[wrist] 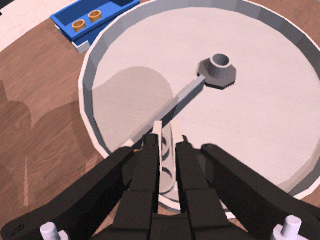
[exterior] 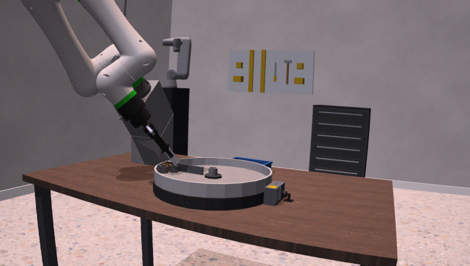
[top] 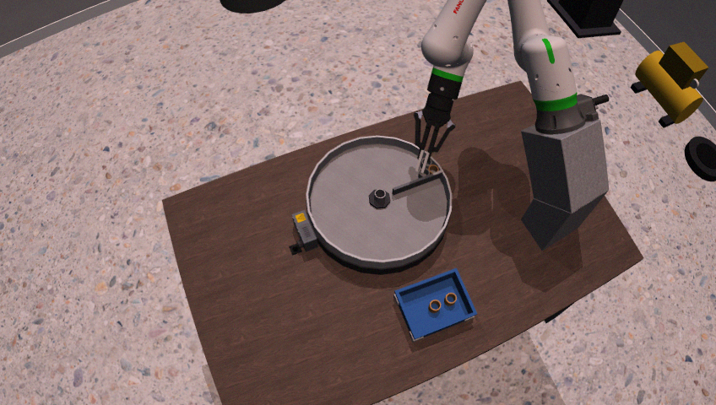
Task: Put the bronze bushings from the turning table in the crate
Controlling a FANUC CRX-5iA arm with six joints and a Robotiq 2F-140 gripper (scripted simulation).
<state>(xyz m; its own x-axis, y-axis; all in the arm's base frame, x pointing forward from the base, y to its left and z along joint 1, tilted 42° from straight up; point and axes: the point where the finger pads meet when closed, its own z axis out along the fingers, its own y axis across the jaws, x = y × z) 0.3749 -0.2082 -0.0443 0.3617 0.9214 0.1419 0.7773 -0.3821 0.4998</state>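
Note:
My gripper (top: 422, 165) (exterior: 174, 161) (wrist: 166, 132) is slightly open and empty, tilted, its fingertips low over the turning table (top: 361, 230) (exterior: 214, 188) (wrist: 250, 130) beside the bar near the rim. A bronze bushing (top: 433, 165) (exterior: 167, 163) lies in the corner between bar and rim, mostly hidden in the wrist view. One steel bushing (exterior: 163, 169) and another steel bushing (exterior: 174, 169) stand close by it, partly hidden by the fingers in the other views. The blue crate (top: 416, 315) (exterior: 252, 160) (wrist: 114, 9) holds two bronze bushings, one (top: 430, 307) (wrist: 78, 28) beside the other (top: 447, 300) (wrist: 95, 18).
The bar (top: 414, 184) (exterior: 193, 169) (wrist: 185, 101) runs from near the hub (top: 379, 200) (exterior: 213, 174) (wrist: 218, 75) to the rim. A raised wall rings the turning table. A drive box (top: 305, 233) (exterior: 273, 195) sits at its outer side. The arm's pedestal (top: 585, 165) stands right of it.

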